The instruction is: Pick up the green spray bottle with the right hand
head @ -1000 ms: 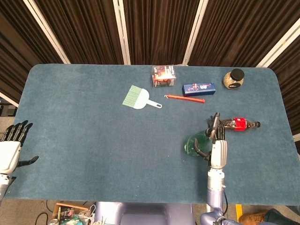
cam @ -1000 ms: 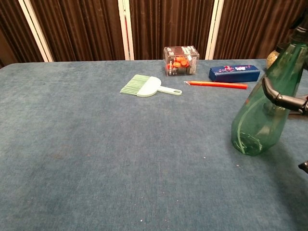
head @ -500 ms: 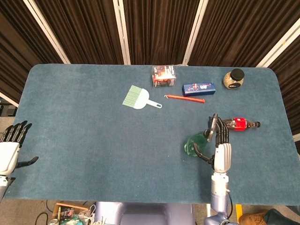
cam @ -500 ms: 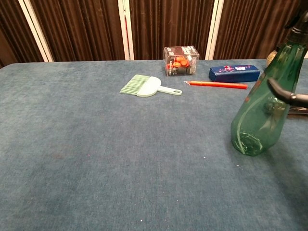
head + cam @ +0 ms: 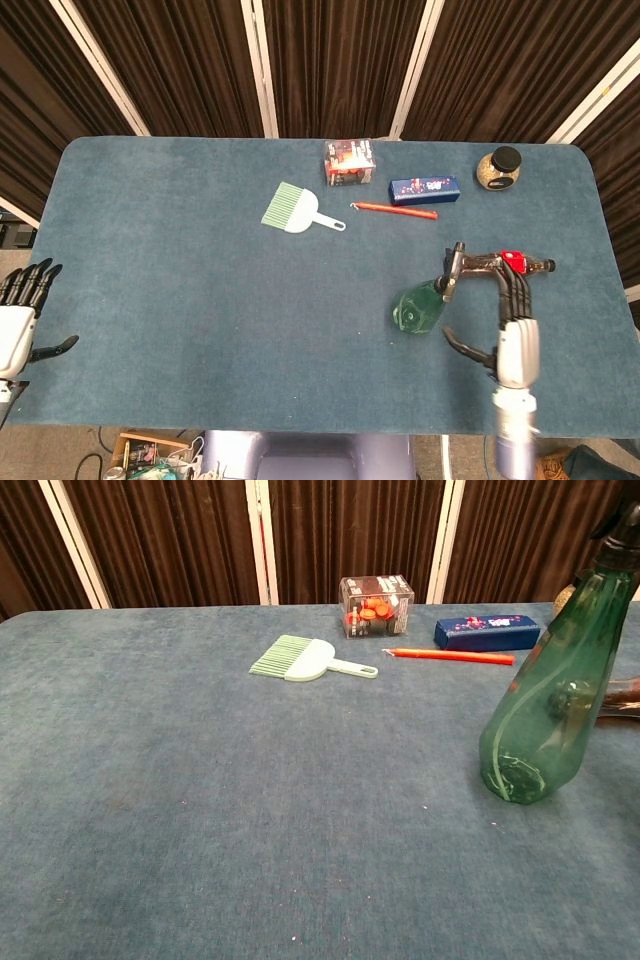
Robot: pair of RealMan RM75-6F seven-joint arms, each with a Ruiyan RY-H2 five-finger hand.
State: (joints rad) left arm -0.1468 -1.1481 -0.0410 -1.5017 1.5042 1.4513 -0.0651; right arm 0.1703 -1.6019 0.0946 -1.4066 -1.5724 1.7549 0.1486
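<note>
Right hand drawing away from the bottle

The green spray bottle [image 5: 419,308] stands upright on the table [image 5: 180,300], just left of the right hand [image 5: 513,335], whose fingers are spread and empty; the hand is drawing away from it.

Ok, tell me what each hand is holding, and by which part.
Nothing is held. The right hand is open beside the bottle, apart from it; the left hand is open too.

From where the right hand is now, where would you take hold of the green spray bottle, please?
Probably around the mid body of the green spray bottle, coming from the robot's right, where the open right hand already is. The bottle stands upright, wide at the base and narrowing to the neck.
</note>
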